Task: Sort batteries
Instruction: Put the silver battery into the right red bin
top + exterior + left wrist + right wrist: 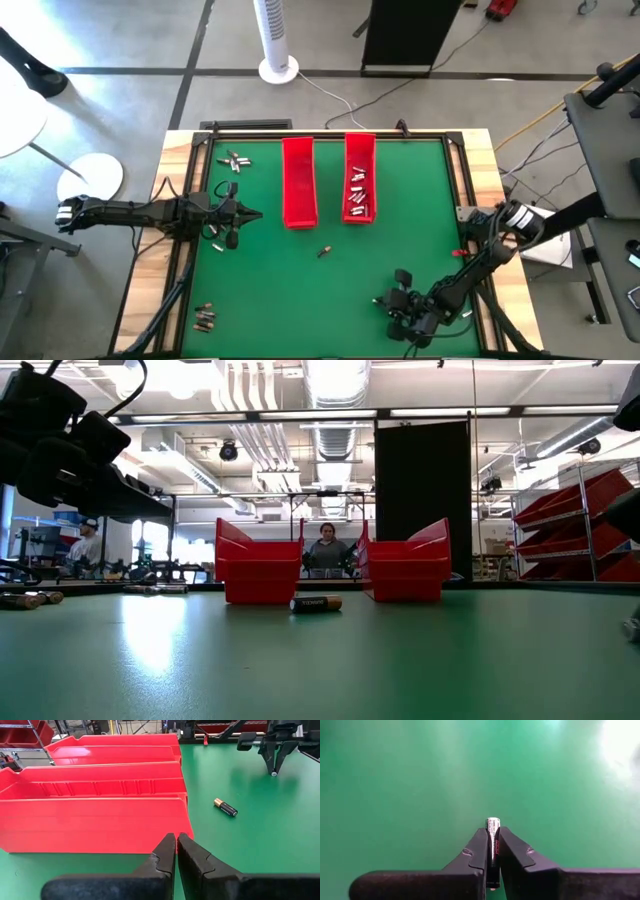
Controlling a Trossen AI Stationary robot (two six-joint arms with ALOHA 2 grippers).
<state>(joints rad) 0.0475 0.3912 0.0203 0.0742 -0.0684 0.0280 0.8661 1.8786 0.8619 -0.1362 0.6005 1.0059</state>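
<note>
Battery [492, 840] was held tight in the right tool [492, 851], long axis along its fingers; red trays [359, 178] lay toward eleven o'clock.

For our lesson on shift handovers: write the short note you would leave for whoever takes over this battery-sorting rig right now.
Right pincer: shut on a silver battery, low over the green mat at the near right.
Left pincer: shut, empty, beside the left red tray.
Done: the right red tray holds several silver batteries; the left one looks empty.
Left: a dark battery lies alone mid-mat, a dark pile sits near left, and a silver pile sits far left.
Next, probably: set the held battery down on the mat nearby.
</note>
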